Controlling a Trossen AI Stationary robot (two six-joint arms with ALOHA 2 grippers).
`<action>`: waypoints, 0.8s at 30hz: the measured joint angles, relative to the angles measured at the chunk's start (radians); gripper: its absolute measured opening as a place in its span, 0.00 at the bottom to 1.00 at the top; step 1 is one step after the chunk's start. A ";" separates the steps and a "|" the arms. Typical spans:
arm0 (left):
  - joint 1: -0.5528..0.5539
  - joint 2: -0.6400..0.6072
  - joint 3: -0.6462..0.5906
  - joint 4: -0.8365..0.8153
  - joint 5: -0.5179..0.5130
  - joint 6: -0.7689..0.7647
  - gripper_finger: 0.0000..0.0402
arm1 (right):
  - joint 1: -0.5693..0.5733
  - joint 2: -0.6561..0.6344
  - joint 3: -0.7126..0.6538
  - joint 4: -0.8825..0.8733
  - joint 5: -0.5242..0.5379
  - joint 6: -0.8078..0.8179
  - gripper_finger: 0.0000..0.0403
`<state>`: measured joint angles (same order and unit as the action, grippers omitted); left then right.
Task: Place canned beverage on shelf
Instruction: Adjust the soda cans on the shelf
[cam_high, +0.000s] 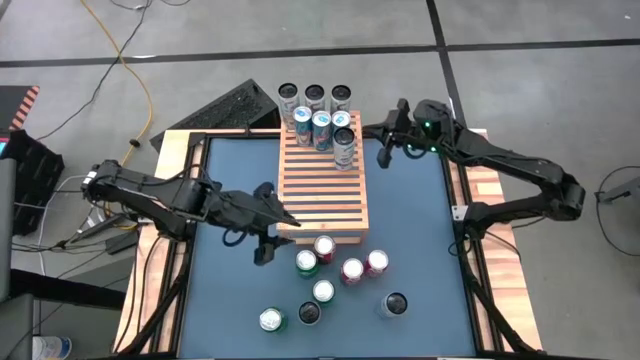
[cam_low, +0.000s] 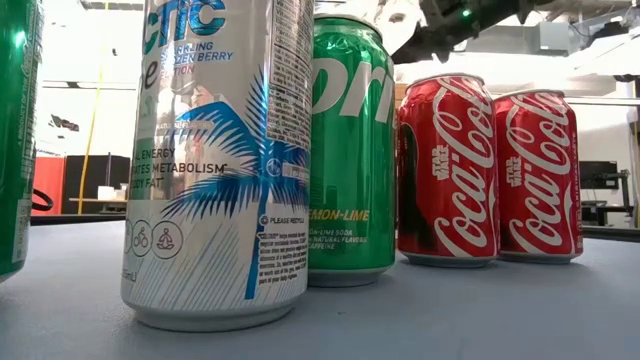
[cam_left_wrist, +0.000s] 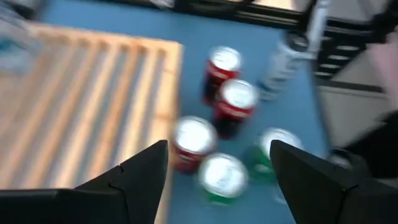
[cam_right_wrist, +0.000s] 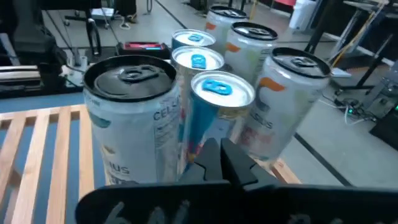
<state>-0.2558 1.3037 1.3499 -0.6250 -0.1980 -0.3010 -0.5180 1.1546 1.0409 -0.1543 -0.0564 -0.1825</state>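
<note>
The slatted wooden shelf (cam_high: 322, 190) lies in the middle of the blue table. Several tall cans (cam_high: 320, 120) stand packed at its far end, seen close in the right wrist view (cam_right_wrist: 205, 87). Loose cans stand near the shelf's front edge: a green one (cam_high: 307, 263), red ones (cam_high: 352, 270) and others; the low view shows a silver can (cam_low: 215, 160), a green one (cam_low: 350, 150) and two red ones (cam_low: 447, 170). My left gripper (cam_high: 272, 232) hovers open at the shelf's front left corner, nothing between its fingers (cam_left_wrist: 219, 149). My right gripper (cam_high: 385, 152) is shut beside the shelf's far right edge, near the standing cans (cam_right_wrist: 217, 155).
A dark wedge-shaped box lies beyond the table's far left corner. A wooden frame (cam_high: 490, 200) borders the blue mat. More loose cans stand toward the near edge, among them a silver one (cam_high: 271, 320) and a dark-topped one (cam_high: 393, 305). The shelf's middle and near slats are bare.
</note>
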 joint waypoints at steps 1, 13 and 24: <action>0.000 0.000 0.000 0.001 -0.047 0.031 0.66 | 0.003 0.005 0.000 0.002 -0.009 0.000 0.00; 0.342 -0.003 0.000 0.232 -0.205 0.505 0.66 | 0.019 0.003 0.000 -0.018 -0.025 -0.013 0.00; 0.611 0.059 -0.002 0.283 0.056 0.784 0.66 | 0.018 0.002 0.000 -0.128 -0.026 -0.062 0.00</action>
<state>0.3555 1.3625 1.3479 -0.3417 -0.1415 0.4826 -0.4999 1.1568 1.0408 -0.2826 -0.0822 -0.2443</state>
